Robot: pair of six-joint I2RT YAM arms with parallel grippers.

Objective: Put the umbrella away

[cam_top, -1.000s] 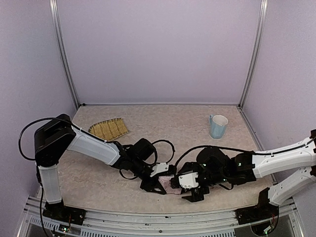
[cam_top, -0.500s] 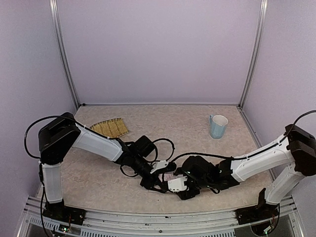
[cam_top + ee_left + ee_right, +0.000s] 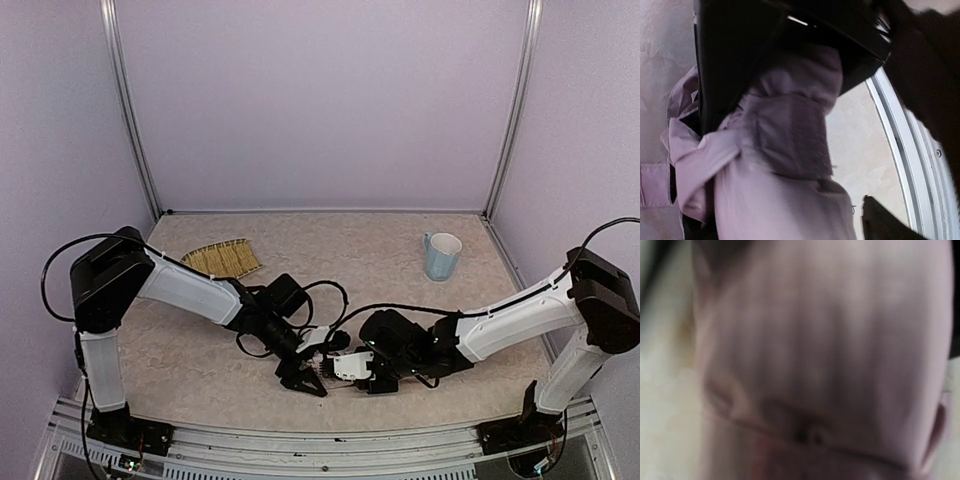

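The umbrella (image 3: 775, 170) lies folded on the table near the front edge, pale pink with a darker fastening patch (image 3: 795, 137). From above it is almost wholly hidden between the two grippers. My left gripper (image 3: 303, 380) stands open around its near end; one black fingertip (image 3: 885, 222) shows well off the fabric. My right gripper (image 3: 352, 372) comes in from the right. Its black jaws press on the umbrella's far end from both sides in the left wrist view. Blurred pink umbrella fabric (image 3: 830, 340) fills the right wrist view, and no fingers show there.
A woven bamboo tray (image 3: 222, 260) lies at the back left. A light blue mug (image 3: 441, 256) stands at the back right. The table's metal front rail (image 3: 912, 170) runs close beside the umbrella. Black cables (image 3: 322, 296) loop behind the left wrist.
My left gripper has let go of the umbrella and opened wide. My right gripper has slid left onto the umbrella and its jaws have narrowed on it.
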